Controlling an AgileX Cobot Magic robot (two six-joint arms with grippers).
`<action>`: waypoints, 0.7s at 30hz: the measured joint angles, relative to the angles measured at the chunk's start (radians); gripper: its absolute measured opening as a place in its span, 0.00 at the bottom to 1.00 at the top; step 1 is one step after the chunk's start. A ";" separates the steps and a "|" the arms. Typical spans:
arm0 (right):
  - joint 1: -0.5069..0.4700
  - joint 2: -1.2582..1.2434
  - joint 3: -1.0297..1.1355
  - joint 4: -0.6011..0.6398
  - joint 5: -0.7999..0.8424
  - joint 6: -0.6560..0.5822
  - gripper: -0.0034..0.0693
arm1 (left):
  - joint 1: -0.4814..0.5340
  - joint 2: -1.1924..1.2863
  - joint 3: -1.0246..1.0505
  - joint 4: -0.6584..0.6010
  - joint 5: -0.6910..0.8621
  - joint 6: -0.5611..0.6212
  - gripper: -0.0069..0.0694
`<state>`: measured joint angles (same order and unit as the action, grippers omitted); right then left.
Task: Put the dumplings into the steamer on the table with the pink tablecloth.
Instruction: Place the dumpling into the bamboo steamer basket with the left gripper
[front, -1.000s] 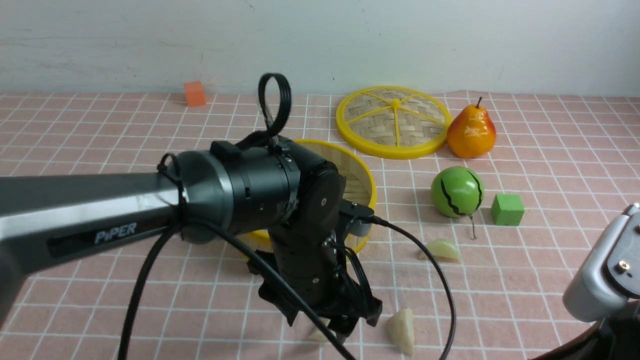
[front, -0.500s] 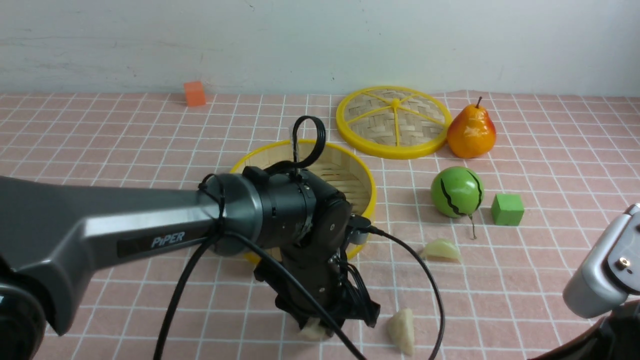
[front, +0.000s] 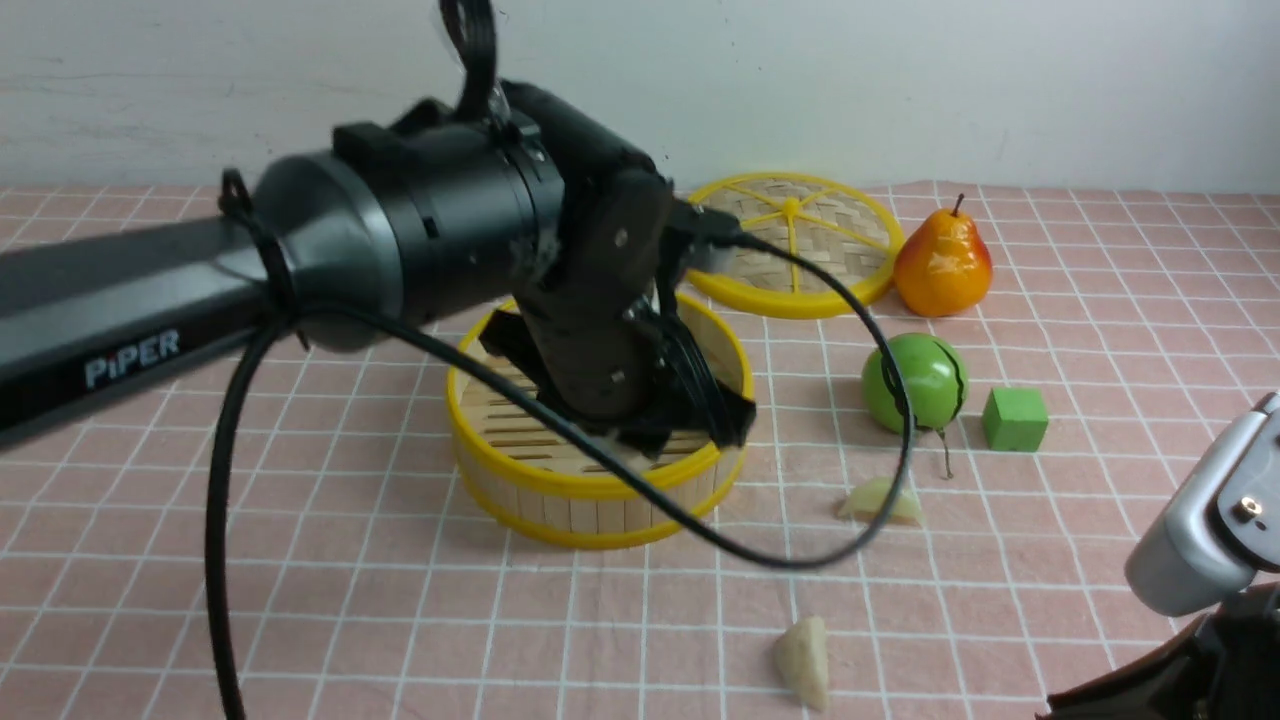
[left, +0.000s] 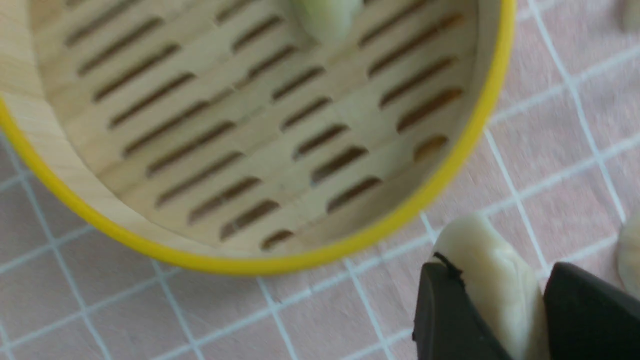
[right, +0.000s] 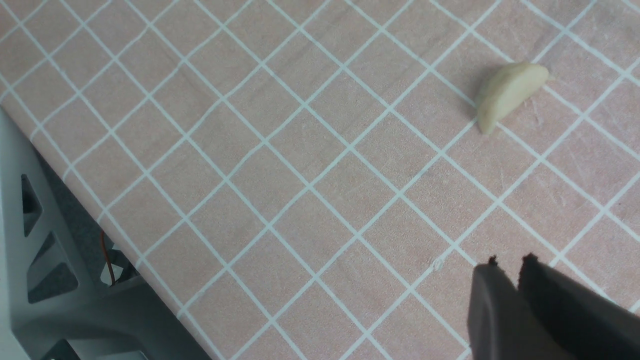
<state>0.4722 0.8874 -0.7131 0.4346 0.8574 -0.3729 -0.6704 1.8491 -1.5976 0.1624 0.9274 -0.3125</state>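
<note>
Currently: left gripper (left: 500, 305) clamps held dumpling (left: 482, 250) above steamer (front: 590, 495) near rim; second dumpling (left: 325, 15) lies inside. Third dumpling (front: 880, 500) and fourth dumpling (front: 803, 662) rest on pink tablecloth (front: 300, 560), right of steamer. Rightmost: right gripper (right: 510, 262) nearly closed, empty.

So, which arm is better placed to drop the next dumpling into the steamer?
Left: the left gripper grips a dumpling close to the steamer; the right gripper is shut, empty, farther off.

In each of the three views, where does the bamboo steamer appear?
Front view: the steamer in the centre, partly behind the left arm.
Left wrist view: the steamer fills most of it; the held dumpling shows just outside its rim.
Right wrist view: not in it.
Shared landmark: the grid-lined pink tablecloth.
</note>
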 joint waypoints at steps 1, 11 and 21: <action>0.000 0.000 0.000 0.000 -0.001 0.001 0.16 | 0.049 0.013 -0.034 -0.003 -0.009 0.000 0.41; 0.000 0.000 0.000 0.000 -0.002 0.004 0.17 | 0.221 0.138 -0.086 -0.055 -0.150 -0.001 0.41; 0.000 0.026 0.000 -0.027 -0.001 0.102 0.17 | 0.222 0.255 -0.087 -0.039 -0.258 -0.001 0.42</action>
<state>0.4722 0.9131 -0.7131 0.4071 0.8563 -0.2710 -0.4483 2.1036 -1.6841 0.1229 0.6699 -0.3135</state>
